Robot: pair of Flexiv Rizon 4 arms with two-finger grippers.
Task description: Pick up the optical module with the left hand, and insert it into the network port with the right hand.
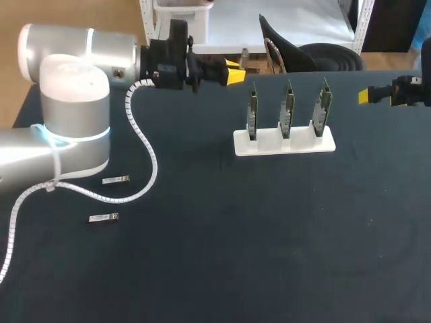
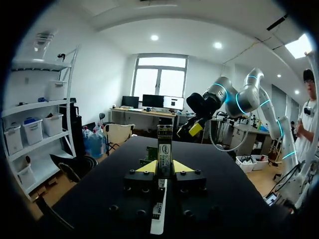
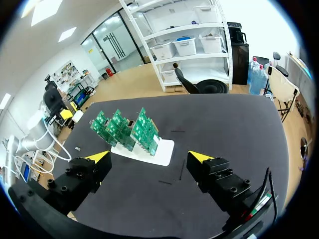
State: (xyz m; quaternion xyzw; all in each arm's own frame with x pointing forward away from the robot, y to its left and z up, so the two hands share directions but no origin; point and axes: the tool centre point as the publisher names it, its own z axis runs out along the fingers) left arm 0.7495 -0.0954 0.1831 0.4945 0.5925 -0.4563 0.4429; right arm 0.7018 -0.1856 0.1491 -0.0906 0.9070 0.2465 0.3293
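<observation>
White rack [image 1: 300,143] stands on the dark table [image 1: 269,242], carrying three green circuit boards [image 1: 287,108] upright, side by side. We record the optical module [image 2: 164,149] as a slim bar with a dark, labelled face. It is clamped between the yellow tips of the left claw [image 2: 164,167] and projects ahead past them, near the table's far edge, left of the rack. The right claw [image 3: 149,158] is spread wide and holds nothing. A second module [image 1: 116,180] and a third module [image 1: 103,218] lie flat on the table beside the left arm.
</observation>
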